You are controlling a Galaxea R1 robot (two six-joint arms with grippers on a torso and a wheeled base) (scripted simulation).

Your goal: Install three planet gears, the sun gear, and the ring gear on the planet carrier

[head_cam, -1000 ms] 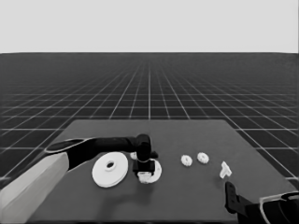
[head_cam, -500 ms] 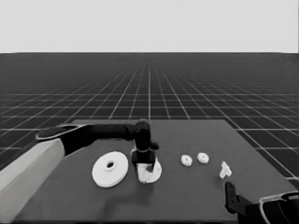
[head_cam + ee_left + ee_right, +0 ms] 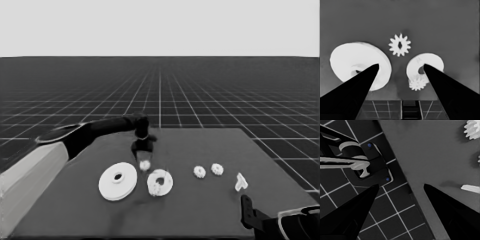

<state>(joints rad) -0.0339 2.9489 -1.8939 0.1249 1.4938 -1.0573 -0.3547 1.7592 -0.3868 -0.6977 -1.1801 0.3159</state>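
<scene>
My left gripper [image 3: 143, 151] hangs open over the table with nothing between its fingers, just behind the two round parts. Below it one planet gear [image 3: 145, 164] [image 3: 399, 45] lies loose on the table. The larger round part, the ring gear [image 3: 118, 181] [image 3: 357, 62], lies flat to the left. To the right lies the smaller round part, the planet carrier [image 3: 160, 182] [image 3: 430, 60], with one gear [image 3: 418, 83] sitting on its rim. Two more gears [image 3: 199, 172] [image 3: 217, 169] lie farther right. My right gripper [image 3: 246, 209] [image 3: 401, 185] waits open at the table's near right corner.
A thin white piece [image 3: 240, 182] [image 3: 470, 188] lies near the table's right edge, close to the parked right gripper. The right wrist view shows the table's corner, the floor grid and dark machinery with blue lights [image 3: 370, 167] beyond the edge.
The left gripper has lifted off the smaller round part and drawn back toward the far side. A gear now shows on the table beneath it.
</scene>
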